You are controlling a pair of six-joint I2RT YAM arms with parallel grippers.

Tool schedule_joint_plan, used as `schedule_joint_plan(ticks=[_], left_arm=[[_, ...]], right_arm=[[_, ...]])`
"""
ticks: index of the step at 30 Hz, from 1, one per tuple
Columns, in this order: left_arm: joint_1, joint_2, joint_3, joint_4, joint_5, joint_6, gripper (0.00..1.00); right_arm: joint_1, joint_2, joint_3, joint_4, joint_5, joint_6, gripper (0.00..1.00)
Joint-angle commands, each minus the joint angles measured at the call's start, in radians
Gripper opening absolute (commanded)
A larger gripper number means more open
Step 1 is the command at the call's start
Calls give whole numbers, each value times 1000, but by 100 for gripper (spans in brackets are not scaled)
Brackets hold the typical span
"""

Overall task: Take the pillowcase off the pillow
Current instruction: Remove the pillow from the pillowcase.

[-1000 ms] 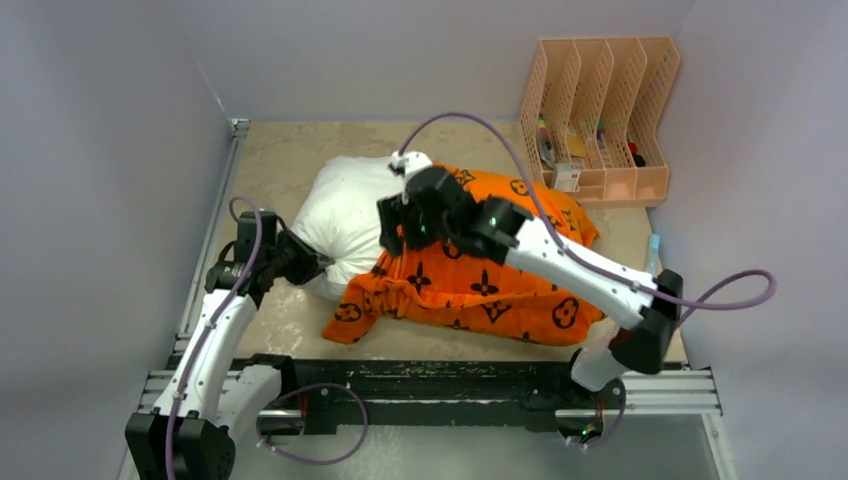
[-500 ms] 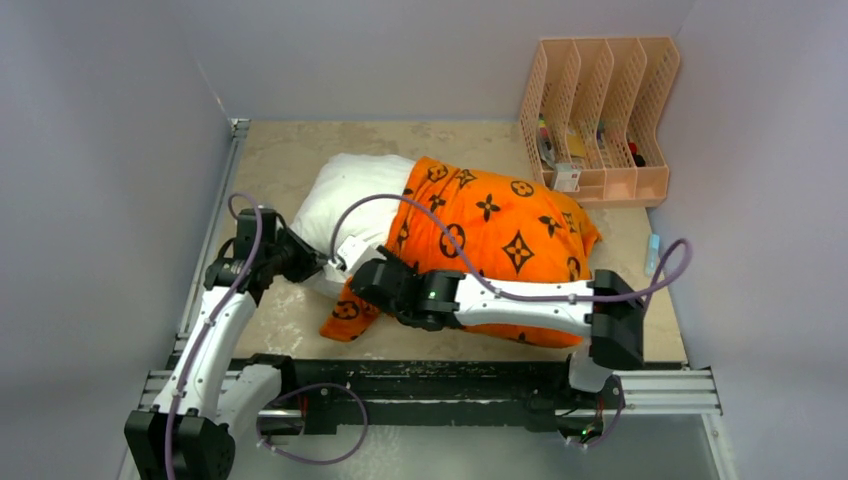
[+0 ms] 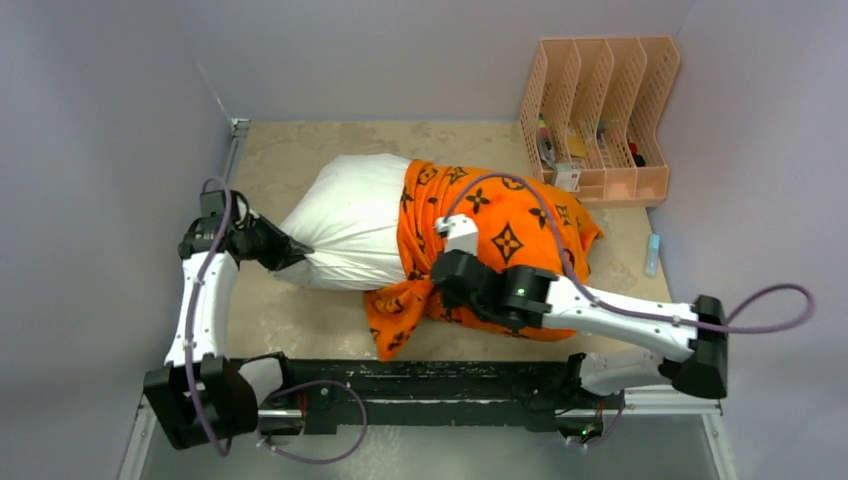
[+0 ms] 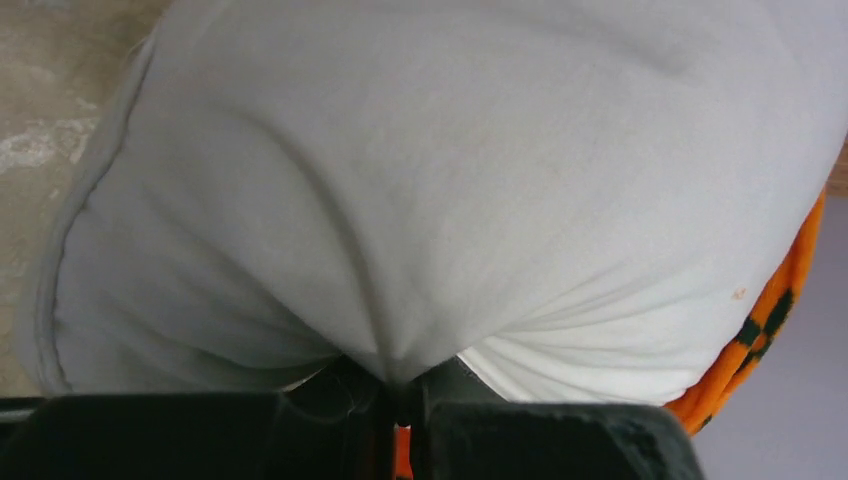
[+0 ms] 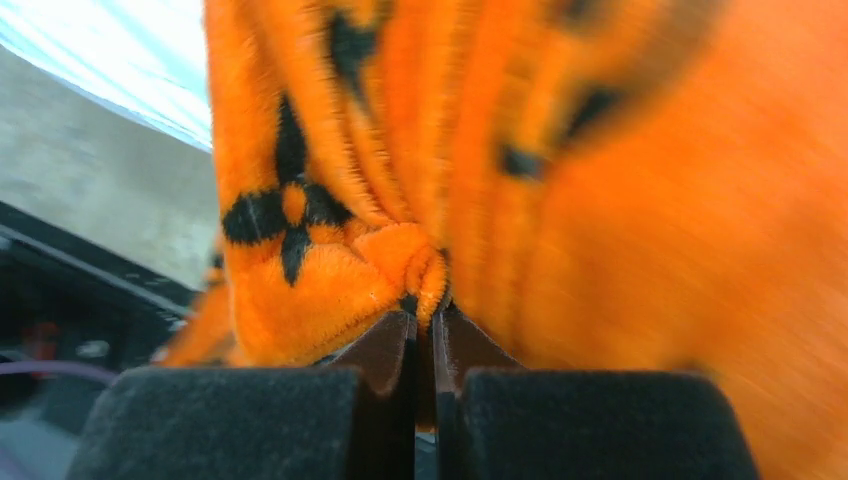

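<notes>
**Table** (image 3: pixel 300 150): beige top, walled on the left, far and right sides. It is bounded at the near edge by a black rail (image 3: pixel 450 385). Bare surface is seen beyond the pillow, to its left, and in a narrow strip between it and the rail.

**Pillow** (image 3: pixel 355 225): white, laid across mid-table. Its left half is exposed and its right half is covered.

**Pillowcase** (image 3: pixel 500 235): orange plush with black motifs, bunched at its open edge around the pillow's middle. A flap is trailed toward the rail. Its far right corner is near the file rack.

**Left gripper** (image 4: pixel 400 395): closed tight on a pinch of white pillow fabric at the left end.

**Right gripper** (image 5: pixel 428 325): fingers pressed together on a fold of the orange hem, at the near side.

**File rack** (image 3: pixel 600 100): peach plastic, set in the far right corner. Small coloured items are held low in its slots, too small to identify.

**Small blue item** (image 3: pixel 652 253): laid by the right wall.
</notes>
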Motion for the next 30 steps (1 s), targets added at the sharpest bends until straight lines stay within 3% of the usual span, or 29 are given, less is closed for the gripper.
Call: schedule_joint_plan(ticks=[1,4,8,11,14,15,17,21,27,30], left_arm=[[258,111,81,41,-124,171,0],[259,106,93,62,-95,145,0],[259,63,89,28,-120,176,0],[256,35,57,41,19,192,0],[227,-31,22,69,118,161,42],[195,-59,32,47,63,154,52],[100,-109,66,-12,-48,124,64],[-30,-208,20,-46,-111,29,72],[-39,-411,-101,-119,-41,-29,77],[-39,-442,-109,-196,-26,-6,79]], right_arm=[[-108,-224,-132,-369,-51,248,0],[-109,-319,-139,-321,-41,260,0],[-109,-347,-110,-120,-143,84,1],[-109,-279,-64,12,-217,-39,0],[-109,-148,4,-17,-236,-16,0],[-109,-100,29,-27,-242,-15,0],[-109,-13,68,-18,-233,-13,0],[-110,105,138,29,-226,-15,0],[-152,228,288,101,-291,-58,0],[-171,280,369,133,-326,-84,0]])
